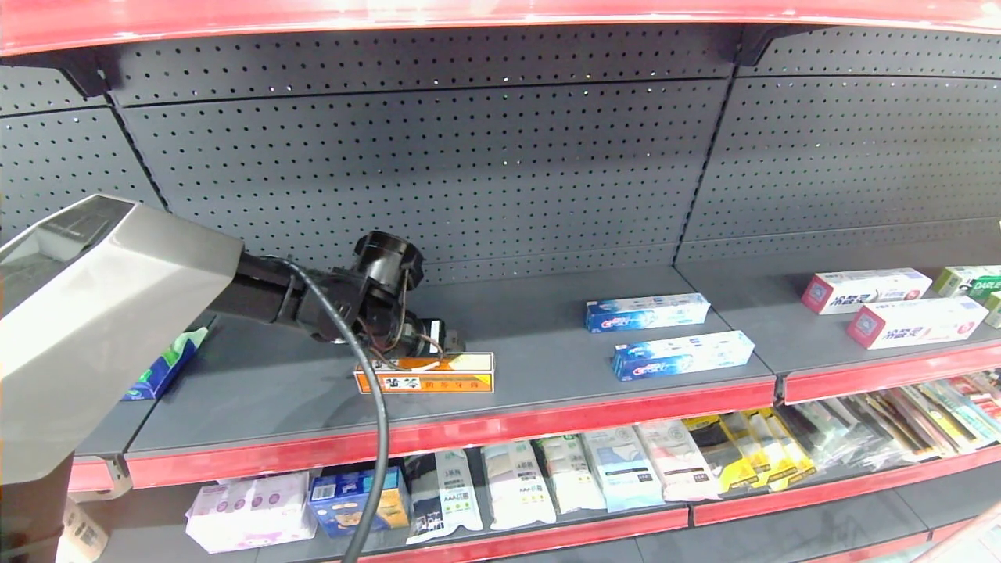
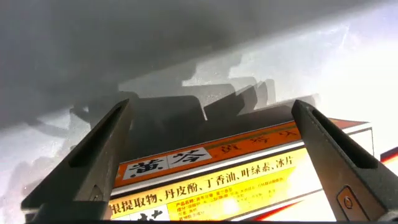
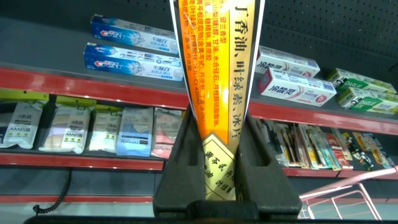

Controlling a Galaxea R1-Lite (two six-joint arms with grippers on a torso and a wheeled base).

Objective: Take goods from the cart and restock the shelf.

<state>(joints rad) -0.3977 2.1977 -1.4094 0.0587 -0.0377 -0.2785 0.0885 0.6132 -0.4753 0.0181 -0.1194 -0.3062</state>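
1. Left tool (image 2: 211, 111): at the mid shelf (image 1: 547, 344), spread wide, both fingertips along the back long side of the orange box (image 1: 426, 374). Clamped on nothing.
2. Orange box: flat on the shelf, long side along the red front lip, near the front edge. Well to the left of the blue boxes (image 1: 647, 311). Contact with the fingers: cannot tell.
3. Right tool (image 3: 217, 134): closed on a second box (image 3: 214, 56) of the same orange kind, gripped at one end, the rest standing out past the fingers. Apart from the shelf and facing it, near the wire corner of the cart (image 3: 351, 199).
4. Other stock: white-and-red boxes (image 1: 891, 309) on the next bay to the right; flat packs (image 1: 594, 469) on the tier below.
5. Step in hand, as judged: set-down of the first orange box, release apparently made. Restock partway done, with the second box not yet shelved.
6. Next move, as judged: left arm drawn straight back and clear, fingers kept apart, no nudge to the orange box near the lip. Then the second box brought in, turned flat and lengthwise, and laid just beside or behind the first, in the bare stretch short of the blue boxes.
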